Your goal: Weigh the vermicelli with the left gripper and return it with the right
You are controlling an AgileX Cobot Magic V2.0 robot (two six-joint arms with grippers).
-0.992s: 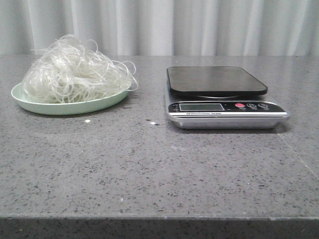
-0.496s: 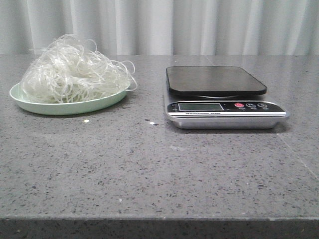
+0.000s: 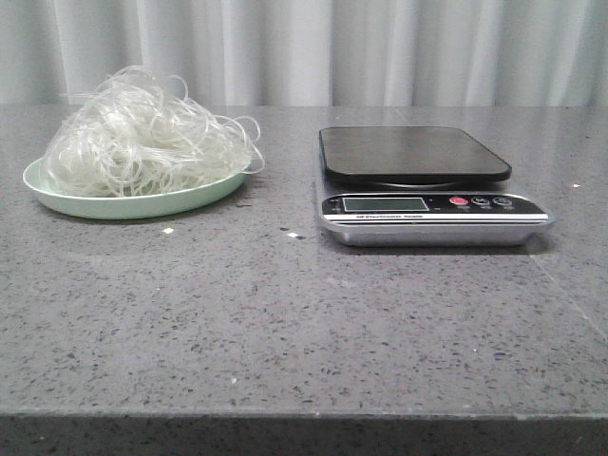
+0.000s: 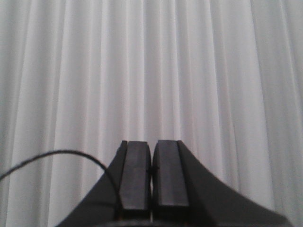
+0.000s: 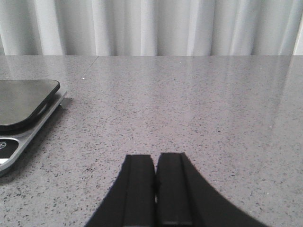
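The vermicelli, a fluffy tangle of whitish translucent strands, sits heaped on a pale green round plate at the left of the grey table. A kitchen scale with a dark platform stands to the right; its platform is bare. It also shows in the right wrist view. Neither arm shows in the front view. My left gripper is shut and empty, facing the white curtain. My right gripper is shut and empty, low over the table to the right of the scale.
A few small white crumbs lie on the table in front of the plate and near the scale. A white pleated curtain hangs behind the table. The table's front edge runs along the bottom.
The front view jitters slightly between frames. The vermicelli, plate and scale stand as before.
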